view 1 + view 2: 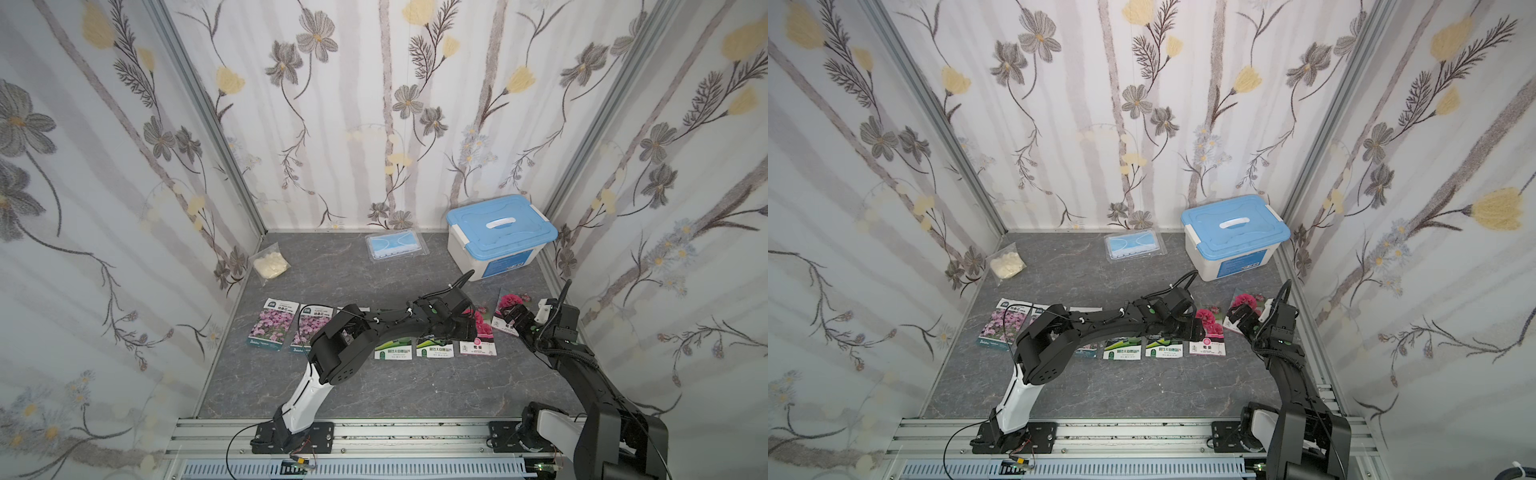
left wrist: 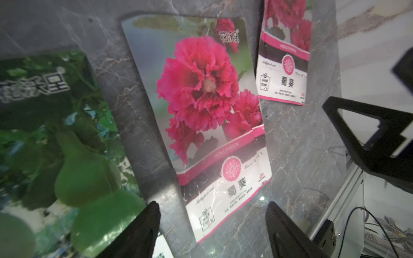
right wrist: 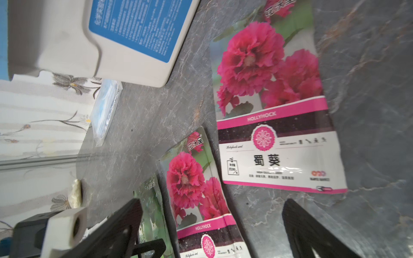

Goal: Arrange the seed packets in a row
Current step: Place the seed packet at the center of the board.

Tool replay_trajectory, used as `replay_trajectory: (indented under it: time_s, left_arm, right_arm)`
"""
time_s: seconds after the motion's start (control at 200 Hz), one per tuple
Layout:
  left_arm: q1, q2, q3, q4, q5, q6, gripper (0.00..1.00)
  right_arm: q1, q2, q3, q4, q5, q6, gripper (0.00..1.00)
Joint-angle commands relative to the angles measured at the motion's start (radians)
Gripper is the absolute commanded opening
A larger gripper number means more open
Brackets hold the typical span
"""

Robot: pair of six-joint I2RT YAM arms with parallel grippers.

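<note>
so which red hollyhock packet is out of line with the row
The right-end hollyhock packet: tilted and set farther back, toward the blue-lidded box. The other hollyhock packet lines up beside the gourd packets.

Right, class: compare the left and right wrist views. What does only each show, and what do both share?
Only the left wrist view shows the gourds printed on the flat glossy green seed packet. Only the right wrist view shows the white plastic box with a blue label, the clear bag holding a blue face mask and the small clear bag of cream stuff. Both show two glossy red-pink hollyhock seed packets lying apart on the grey marbled tabletop.
</note>
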Motion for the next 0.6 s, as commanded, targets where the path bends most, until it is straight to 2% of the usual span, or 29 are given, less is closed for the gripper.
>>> replay_trajectory:
  time_s: [0.0,0.305,0.594]
  left_arm:
    - [0.0,-0.063,-0.01,-0.031,-0.051,0.034,0.86]
    - [0.014,-0.172,-0.074,-0.027,-0.082,0.051,0.88]
    - [0.035,-0.189,-0.147,0.011,-0.078,0.04,0.89]
  right_arm:
    - [0.06,0.035,0.03,0.031,-0.002,-0.014,1.0]
    - [0.222,0.206,0.092,0.098,0.008,0.002,1.0]
    - [0.305,0.301,0.169,0.094,0.046,-0.01,1.0]
